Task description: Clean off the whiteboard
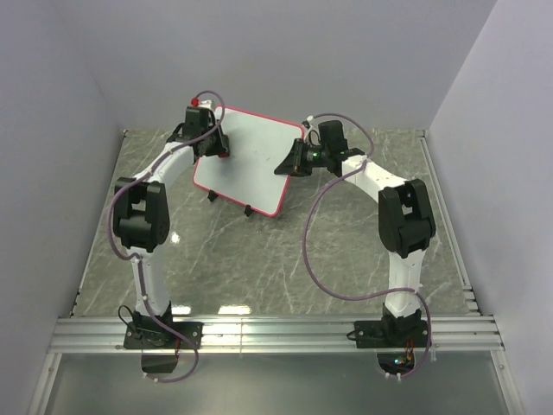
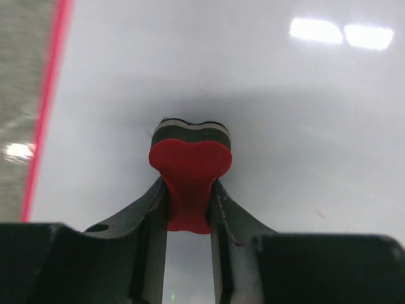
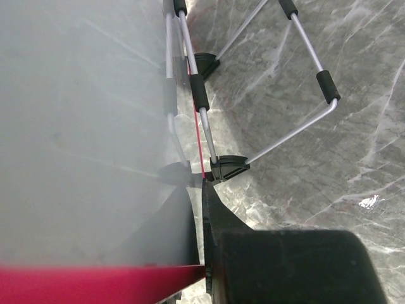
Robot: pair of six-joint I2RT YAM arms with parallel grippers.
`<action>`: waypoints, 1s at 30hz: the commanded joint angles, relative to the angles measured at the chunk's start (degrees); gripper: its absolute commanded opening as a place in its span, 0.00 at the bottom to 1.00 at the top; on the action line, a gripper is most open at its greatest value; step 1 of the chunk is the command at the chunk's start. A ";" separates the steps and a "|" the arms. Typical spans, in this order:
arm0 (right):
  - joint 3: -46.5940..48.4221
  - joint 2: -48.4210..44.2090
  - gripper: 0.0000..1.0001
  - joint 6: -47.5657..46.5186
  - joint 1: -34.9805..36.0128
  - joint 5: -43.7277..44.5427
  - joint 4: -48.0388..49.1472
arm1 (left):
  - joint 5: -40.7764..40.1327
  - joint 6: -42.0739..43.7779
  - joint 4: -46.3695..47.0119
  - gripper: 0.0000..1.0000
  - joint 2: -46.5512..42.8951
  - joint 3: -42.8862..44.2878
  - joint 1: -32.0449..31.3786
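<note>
The grey stone desk fills the floor of the view from above. The whiteboard stands at the back of it, in the middle, tipped on its stand between the two arms.

The left hand is at the middle of the board's left side. The right hand is at the board's right edge and looks to be pinching that edge to keep the board steady. Only one of its fingers shows, so that is my guess.

The left hand is closed narrow on the little red eraser, and the eraser's soft pad is pressed flat on the white face.

From above, the board looks nearly all white. I can see only faint marks on it. So I think the wiping is mostly done, or the marks are too faint to see well from up there. The eraser is on the board, so the job is not over yet.

The left wrist view shows the eraser touching the board, and a tiny faint speck low on the right that may need a rub. The view from above shows the eraser too. The right wrist view shows the thin wire stand and a small black foot on the desk. The stand is hidden from above.
</note>
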 commanded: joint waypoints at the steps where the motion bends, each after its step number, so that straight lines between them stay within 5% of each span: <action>1: -2.13 0.80 0.00 -11.29 3.04 1.65 -8.60 | 12.88 -2.12 1.36 0.00 0.23 -7.79 -6.96; 11: -0.82 2.03 0.00 -10.76 4.45 1.65 -8.51 | 14.65 -2.21 2.08 0.00 -1.97 -5.53 -10.57; 30: -2.75 0.72 0.00 -11.11 4.62 2.53 -8.51 | 3.83 4.38 -7.86 0.00 6.11 0.44 2.52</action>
